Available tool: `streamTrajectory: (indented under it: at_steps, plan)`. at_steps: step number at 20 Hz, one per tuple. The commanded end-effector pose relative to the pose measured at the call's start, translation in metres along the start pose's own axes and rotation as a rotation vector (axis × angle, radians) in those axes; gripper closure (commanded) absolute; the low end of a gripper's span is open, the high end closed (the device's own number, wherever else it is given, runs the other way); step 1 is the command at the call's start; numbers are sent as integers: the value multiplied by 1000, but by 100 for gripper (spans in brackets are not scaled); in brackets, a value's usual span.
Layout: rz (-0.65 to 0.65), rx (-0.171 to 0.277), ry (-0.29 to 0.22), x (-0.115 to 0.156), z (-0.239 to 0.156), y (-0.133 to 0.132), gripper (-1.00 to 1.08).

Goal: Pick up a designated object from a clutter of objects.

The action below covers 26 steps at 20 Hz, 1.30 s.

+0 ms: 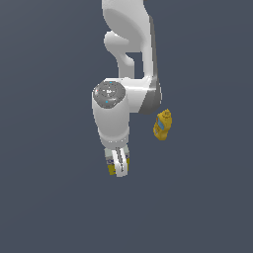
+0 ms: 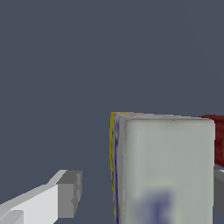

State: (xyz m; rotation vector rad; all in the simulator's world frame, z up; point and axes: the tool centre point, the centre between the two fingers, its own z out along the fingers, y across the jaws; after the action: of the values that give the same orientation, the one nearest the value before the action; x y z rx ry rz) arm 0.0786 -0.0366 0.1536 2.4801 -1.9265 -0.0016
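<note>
Flat slate-grey worktop (image 1: 44,197) fills the background of both views, with no edge or marking visible on it.

Seen from the exterior view, the white Panda arm (image 1: 129,59) reaches down from the top of the picture, its wrist hanging over the clutter. The fingers (image 1: 118,167) point down at the rectangular carton box with a white upper half and yellow lower half (image 1: 111,167); most of that box is hidden behind them, with only a slim strip of white, blue lettering and yellow showing on either side. On the exterior view's right, near the arm's elbow and apart from the box, the yellow mustard-style bottle (image 1: 162,124) stands slightly tilted.

The wrist view shows the box (image 2: 166,170) close up: a pale white face with blurred blue lettering, and a yellow band along one edge. One grey-tipped white finger (image 2: 65,194) sits on one side of the box with a clear gap of worktop between them; the other grey pad (image 2: 219,192) appears at the opposite edge of the picture, just beside the box. The fingers are spread apart with the box between them, not clamped on it. A dark red cup (image 2: 217,138) pokes out from behind the box, right beside it; whether they touch cannot be told.
</note>
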Motion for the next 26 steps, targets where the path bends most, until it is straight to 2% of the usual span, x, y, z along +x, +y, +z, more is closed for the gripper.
streamTrajectory:
  at_steps: [1, 2, 16, 26]
  plan:
    - [0, 1, 0, 0, 2, -1, -92]
    - [0, 1, 0, 0, 2, -1, 108]
    - [0, 1, 0, 0, -3, 0, 108]
    - [0, 1, 0, -7, -56, 11, 108]
